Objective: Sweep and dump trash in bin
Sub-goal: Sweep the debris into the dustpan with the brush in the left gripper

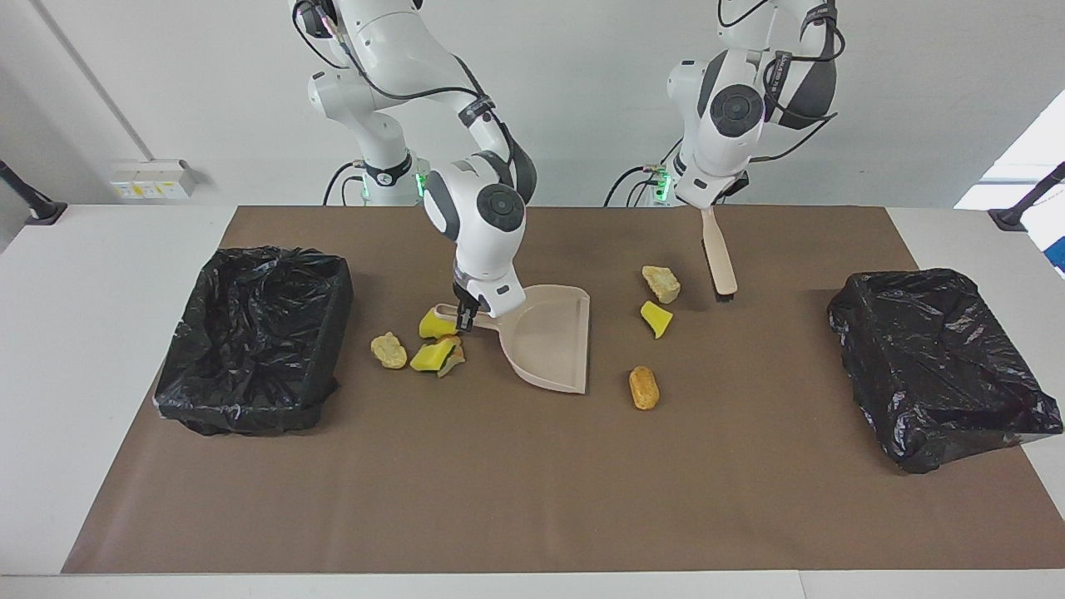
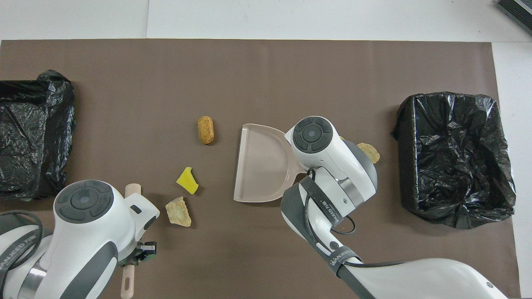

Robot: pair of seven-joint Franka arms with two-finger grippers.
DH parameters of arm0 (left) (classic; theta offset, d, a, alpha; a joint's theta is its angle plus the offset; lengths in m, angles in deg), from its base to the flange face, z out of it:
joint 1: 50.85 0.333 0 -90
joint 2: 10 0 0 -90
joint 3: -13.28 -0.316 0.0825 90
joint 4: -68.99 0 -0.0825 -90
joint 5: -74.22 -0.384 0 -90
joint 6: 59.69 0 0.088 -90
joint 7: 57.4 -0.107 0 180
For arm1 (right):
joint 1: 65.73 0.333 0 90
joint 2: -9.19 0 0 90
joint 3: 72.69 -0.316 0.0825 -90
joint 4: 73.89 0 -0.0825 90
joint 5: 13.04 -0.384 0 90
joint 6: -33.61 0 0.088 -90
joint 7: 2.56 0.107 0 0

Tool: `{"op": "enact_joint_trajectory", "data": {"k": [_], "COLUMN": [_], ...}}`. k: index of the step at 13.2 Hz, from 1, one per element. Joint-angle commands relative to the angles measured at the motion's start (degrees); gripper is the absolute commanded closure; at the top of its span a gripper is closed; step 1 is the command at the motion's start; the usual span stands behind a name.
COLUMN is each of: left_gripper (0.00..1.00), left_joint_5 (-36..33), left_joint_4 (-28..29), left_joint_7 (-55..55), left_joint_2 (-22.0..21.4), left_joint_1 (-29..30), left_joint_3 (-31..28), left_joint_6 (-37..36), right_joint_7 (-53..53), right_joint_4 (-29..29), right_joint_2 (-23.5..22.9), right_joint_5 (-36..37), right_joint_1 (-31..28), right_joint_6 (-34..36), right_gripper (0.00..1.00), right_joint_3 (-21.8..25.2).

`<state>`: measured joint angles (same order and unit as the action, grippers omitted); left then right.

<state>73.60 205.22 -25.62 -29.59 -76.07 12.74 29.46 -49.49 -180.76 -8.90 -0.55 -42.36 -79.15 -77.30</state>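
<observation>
Right gripper (image 1: 466, 314) grips the dustpan (image 1: 551, 345); left gripper (image 1: 707, 202) holds the brush (image 1: 719, 258).

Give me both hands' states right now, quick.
Left hand: shut on the brush, lifted over the mat.
Right hand: shut on the dustpan handle, pan on the mat.

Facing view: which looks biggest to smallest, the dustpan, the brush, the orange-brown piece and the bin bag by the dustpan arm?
1. Bin bag
2. Dustpan
3. Brush, long but thin; it hangs raised, so its rank is unsure
4. Orange-brown piece
</observation>
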Motion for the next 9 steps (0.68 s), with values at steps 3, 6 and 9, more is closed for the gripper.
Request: {"op": "enact_joint_trajectory", "data": {"k": [3,6,9], "left_gripper": [1.0,1.0,1.0], "left_joint_5": [7.98,12.48,12.75], "left_joint_4": [9.04,9.05,6.78], "left_joint_7": [21.27,23.15,21.67], "left_joint_2": [-1.07,3.32,9.37], "left_joint_1": [-6.32,-7.2,-7.38], "left_joint_3": [-0.52,-0.52,-0.6], "left_joint_6": [14.08,22.97,32.55], "right_joint_7": [-1.14,-1.23,-1.14], "right_joint_4": [-2.55,-2.29,-1.68], "right_joint_2": [1.65,1.74,2.09], "right_joint_5": [0.08,0.95,1.14], "right_joint_1": [-0.78,-0.08,1.5], "right_joint_6": [-1.86,-1.25,0.95], "right_gripper": [1.0,1.0,1.0], "right_joint_3": [-0.31,-0.31,-0.13]}}
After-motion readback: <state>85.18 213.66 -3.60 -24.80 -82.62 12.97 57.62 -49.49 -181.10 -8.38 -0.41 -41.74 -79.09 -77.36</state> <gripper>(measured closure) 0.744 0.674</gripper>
